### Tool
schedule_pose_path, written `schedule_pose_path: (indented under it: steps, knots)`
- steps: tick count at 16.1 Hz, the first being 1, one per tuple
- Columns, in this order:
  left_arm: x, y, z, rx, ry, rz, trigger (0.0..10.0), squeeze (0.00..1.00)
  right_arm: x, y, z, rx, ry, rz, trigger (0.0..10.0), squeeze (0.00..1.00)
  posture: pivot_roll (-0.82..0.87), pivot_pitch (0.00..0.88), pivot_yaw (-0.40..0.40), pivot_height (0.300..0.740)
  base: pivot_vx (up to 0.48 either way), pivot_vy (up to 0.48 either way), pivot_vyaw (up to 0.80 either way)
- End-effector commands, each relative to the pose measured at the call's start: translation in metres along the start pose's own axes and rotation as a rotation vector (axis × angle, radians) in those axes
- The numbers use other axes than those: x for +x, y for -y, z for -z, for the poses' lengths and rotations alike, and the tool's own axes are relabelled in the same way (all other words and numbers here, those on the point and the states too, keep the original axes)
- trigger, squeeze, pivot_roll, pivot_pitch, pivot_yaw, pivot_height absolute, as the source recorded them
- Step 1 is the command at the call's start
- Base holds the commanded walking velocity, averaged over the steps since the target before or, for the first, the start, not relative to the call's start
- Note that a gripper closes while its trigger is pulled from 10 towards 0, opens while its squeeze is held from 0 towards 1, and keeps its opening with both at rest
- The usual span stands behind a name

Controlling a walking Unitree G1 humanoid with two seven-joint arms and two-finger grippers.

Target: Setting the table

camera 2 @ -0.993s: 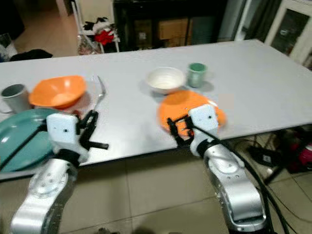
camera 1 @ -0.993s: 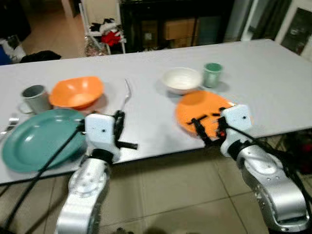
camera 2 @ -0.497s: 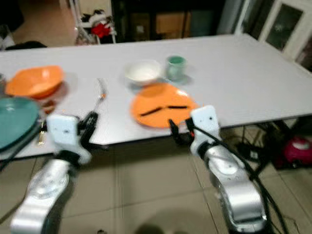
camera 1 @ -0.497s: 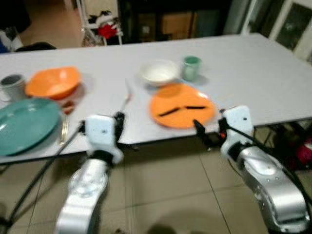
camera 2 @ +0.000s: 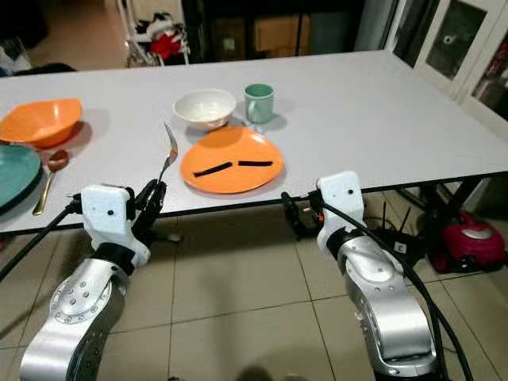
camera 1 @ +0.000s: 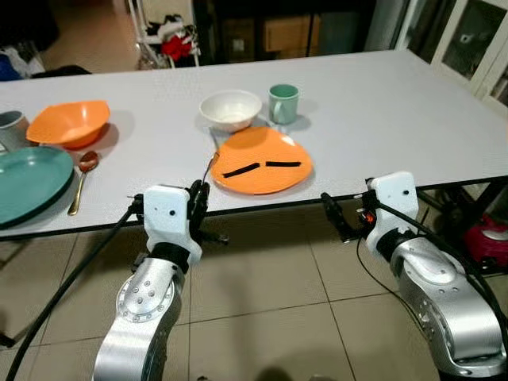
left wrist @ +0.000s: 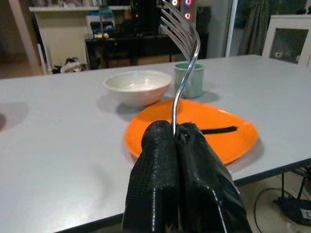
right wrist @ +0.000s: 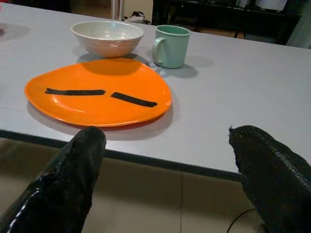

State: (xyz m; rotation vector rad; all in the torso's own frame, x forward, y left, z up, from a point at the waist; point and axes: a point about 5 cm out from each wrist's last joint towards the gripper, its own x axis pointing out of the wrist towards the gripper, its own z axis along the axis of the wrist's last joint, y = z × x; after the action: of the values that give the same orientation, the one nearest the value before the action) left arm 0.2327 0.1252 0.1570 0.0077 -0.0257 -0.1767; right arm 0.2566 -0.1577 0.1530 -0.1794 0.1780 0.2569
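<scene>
1. Left tool (camera 2: 155, 193): clenched on the handle of a fork (camera 2: 167, 151), held above the near edge of the surface (camera 1: 444, 119); the fork's long axis runs upright, tines topmost and curving forward.
2. Orange plate (camera 1: 258, 163): lies ahead and slightly right of the fork, near the surface edge; it carries two black strips (camera 1: 238, 170). The left arm is judged nearer the bare space on the plate's left, where the fork would presumably be laid.
3. Right tool (camera 2: 294, 214): released, fingers spread wide, level with the edge right of the plate.
4. White bowl (camera 1: 230, 109) and green mug (camera 1: 282, 102): just behind the plate; the bowl appears empty.
5. Far left: orange bowl (camera 1: 68, 121), teal plate (camera 1: 28, 182), spoon (camera 1: 82, 178) to its right.
</scene>
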Motion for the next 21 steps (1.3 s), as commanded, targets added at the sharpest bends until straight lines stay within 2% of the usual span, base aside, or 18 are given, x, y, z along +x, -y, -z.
schedule_pose_path:
  steps: [1,15,21]
  knots:
    - [0.0007,-0.0027,-0.0019,0.014,0.010,-0.010,10.0,0.00,-0.0003,-0.0020,-0.0044,0.009,0.015,-0.012,10.0,0.00,-0.13,0.027,0.042,0.740,0.270,0.000,0.00]
    - [0.0041,-0.0024,-0.0032,0.005,0.008,0.025,10.0,0.00,0.0021,-0.0088,-0.0066,0.027,0.021,-0.053,10.0,0.00,-0.13,0.031,0.051,0.740,0.369,0.000,0.00]
    - [0.0021,0.0025,0.0013,-0.003,-0.023,0.051,10.0,0.00,0.0002,-0.0103,-0.0054,0.019,0.010,-0.089,10.0,0.00,-0.12,0.042,0.052,0.740,0.351,0.000,0.00]
